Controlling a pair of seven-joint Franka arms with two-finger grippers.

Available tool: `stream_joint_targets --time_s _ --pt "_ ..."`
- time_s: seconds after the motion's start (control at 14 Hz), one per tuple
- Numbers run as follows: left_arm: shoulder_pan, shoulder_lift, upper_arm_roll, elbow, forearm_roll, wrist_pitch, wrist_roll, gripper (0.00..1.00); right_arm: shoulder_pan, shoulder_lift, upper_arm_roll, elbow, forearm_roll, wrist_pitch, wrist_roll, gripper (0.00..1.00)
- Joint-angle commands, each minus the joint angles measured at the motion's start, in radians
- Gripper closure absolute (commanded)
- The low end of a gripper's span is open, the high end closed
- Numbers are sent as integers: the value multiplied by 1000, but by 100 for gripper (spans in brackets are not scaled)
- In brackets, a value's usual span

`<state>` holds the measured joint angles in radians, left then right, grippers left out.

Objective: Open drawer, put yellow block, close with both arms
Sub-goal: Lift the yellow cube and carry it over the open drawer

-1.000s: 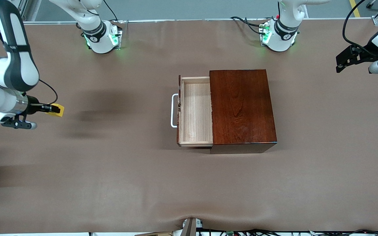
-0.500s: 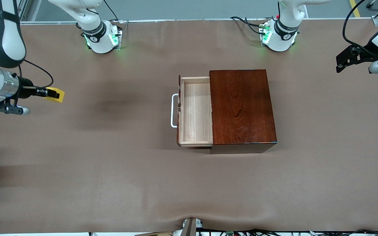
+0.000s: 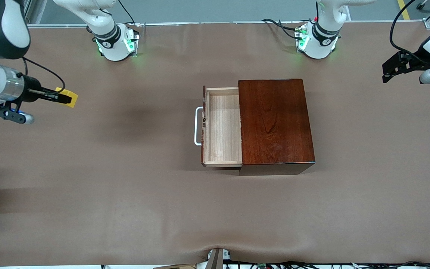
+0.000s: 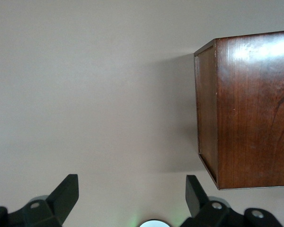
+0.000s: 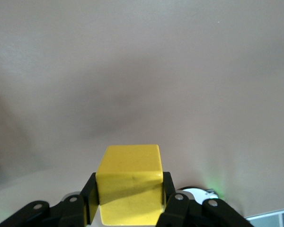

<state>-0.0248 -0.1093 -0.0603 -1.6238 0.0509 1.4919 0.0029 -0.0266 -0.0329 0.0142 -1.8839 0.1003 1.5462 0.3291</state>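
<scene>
Right hand (image 3: 65,98) gripping yellow block (image 3: 71,99) above brown table (image 3: 125,186)

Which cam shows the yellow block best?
Right wrist view: the yellow block fills the foreground, gripped between the right gripper's fingers. Front view shows it small, partly hidden by those fingers. Left wrist view doesn't show it.

**Surfaces and finishes on the table**

The glossy mahogany-coloured wooden box (image 3: 276,121) is catching light on its smooth lacquered top. The pale raw-wood lining of its open drawer (image 3: 222,127) is looking matt and grainy, while the white bar handle (image 3: 197,126) is showing smooth. The small bright-yellow cube (image 5: 130,182) is appearing smooth and faintly satin. The brown matt table covering (image 3: 125,194) is lying flat.
</scene>
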Motion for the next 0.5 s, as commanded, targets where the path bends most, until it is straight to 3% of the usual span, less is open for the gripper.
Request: stream_joint_targets --time_s 0.0,0.43 --pt "16 -18 -9 -4 -19 2 16 0 79 -10 -5 26 9 -17 117 100" --pt "16 -15 -9 -5 -19 4 16 0 152 11 -6 63 84 8 255 100"
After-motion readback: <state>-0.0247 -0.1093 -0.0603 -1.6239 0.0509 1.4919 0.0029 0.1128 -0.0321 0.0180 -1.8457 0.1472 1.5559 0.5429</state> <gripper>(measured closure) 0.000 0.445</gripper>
